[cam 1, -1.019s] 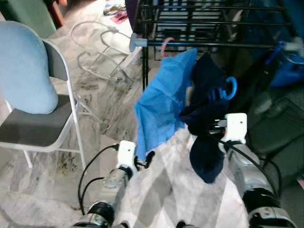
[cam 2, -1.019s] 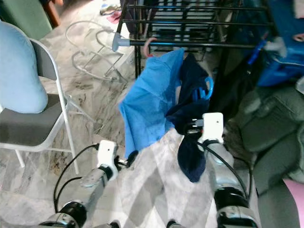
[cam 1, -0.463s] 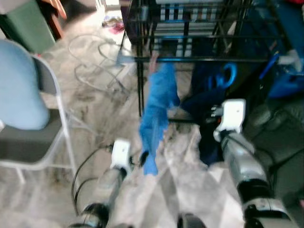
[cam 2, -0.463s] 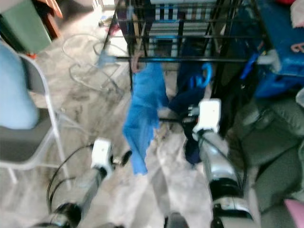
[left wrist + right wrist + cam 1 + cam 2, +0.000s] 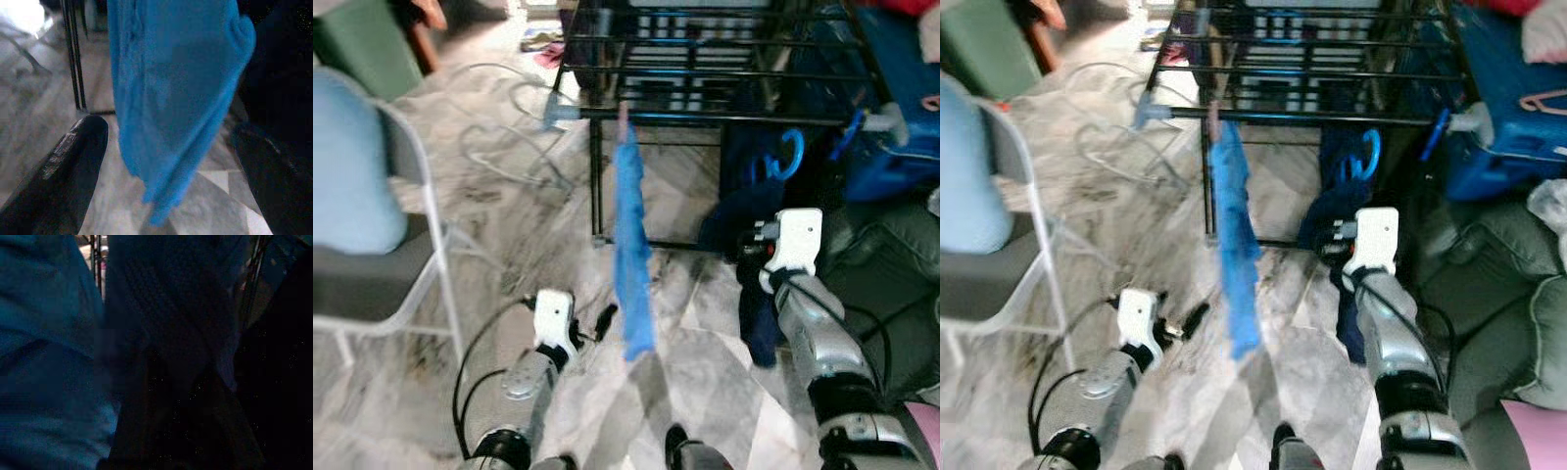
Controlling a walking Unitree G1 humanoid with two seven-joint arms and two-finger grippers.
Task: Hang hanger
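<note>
A black metal drying rack (image 5: 705, 69) stands on the marble floor (image 5: 509, 215) in front of the robot. A bright blue cloth (image 5: 631, 255) hangs straight down from the rack's front bar (image 5: 724, 119), on a pink hanger hook (image 5: 624, 116) that sits over the bar.

The left pincer (image 5: 166, 161) is low down, just beside the bottom end of the blue cloth. Its two black fingers (image 5: 73, 161) are spread wide apart, with the cloth hanging between them, and they hold nothing.

The right arm reaches up to a dark navy cloth (image 5: 754, 284) that hangs by the rack. A blue hanger hook (image 5: 788, 157) pokes up above that dark cloth, close to the bar. The right pincer (image 5: 752, 257) is pushed into the dark cloth, and I cannot tell if its fingers are open or closed.

A grey folding chair (image 5: 372, 284) with a light blue cushion (image 5: 347, 166) stands on the robot's left. A blue bin (image 5: 1518, 98) sits on the right.
</note>
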